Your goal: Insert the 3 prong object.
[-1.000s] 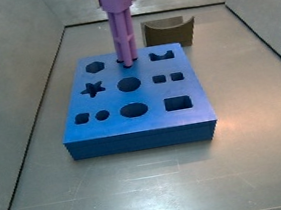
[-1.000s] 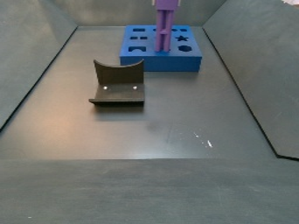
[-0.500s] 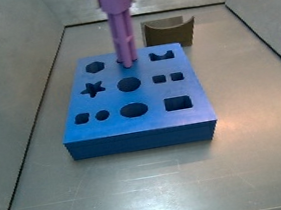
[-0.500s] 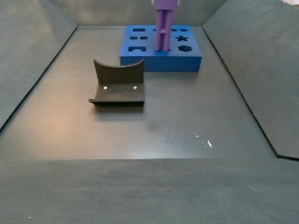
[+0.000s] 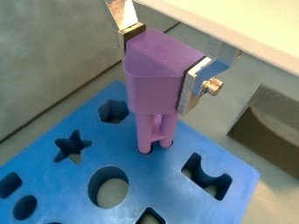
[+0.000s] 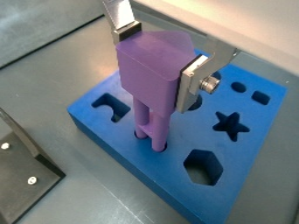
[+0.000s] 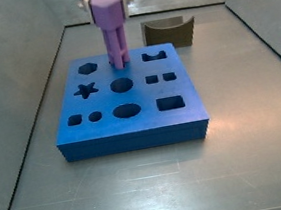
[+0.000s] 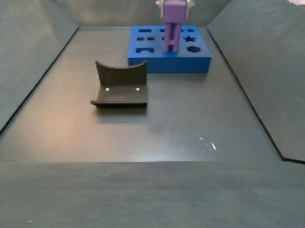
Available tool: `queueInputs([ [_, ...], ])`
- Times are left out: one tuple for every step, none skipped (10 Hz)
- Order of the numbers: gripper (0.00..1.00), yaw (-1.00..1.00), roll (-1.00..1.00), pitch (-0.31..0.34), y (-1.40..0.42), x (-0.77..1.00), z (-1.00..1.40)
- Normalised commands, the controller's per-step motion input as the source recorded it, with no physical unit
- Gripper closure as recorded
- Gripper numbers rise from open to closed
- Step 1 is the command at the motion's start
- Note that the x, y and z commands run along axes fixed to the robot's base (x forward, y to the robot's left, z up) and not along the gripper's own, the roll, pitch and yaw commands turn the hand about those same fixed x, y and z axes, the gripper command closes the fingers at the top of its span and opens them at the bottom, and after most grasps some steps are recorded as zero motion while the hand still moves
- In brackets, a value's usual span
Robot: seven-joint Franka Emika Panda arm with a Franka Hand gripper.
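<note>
Gripping 3 prong object (image 5: 156, 83), claw (image 5: 163, 54) over blue block (image 7: 127, 101), grey floor (image 8: 167, 134).

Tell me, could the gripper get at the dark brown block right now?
Probably not: the gripper is shut on the purple peg, standing in the blue block. The brown block sits apart, unobstructed.
</note>
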Motion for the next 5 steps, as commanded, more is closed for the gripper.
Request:
queueInputs([
  [1.00,0.00,0.08,0.000,-0.01,0.13,-0.45],
  [1.00,0.04,0.11,0.000,-0.03,0.02,-0.34],
  [1.00,0.00,0.00,-0.037,0.00,0.00,-0.03],
  [1.00,0.00,0.00,-0.073,0.00,-0.04,0.00],
  [1.00,0.00,0.00,0.000,0.00,0.00,0.00],
])
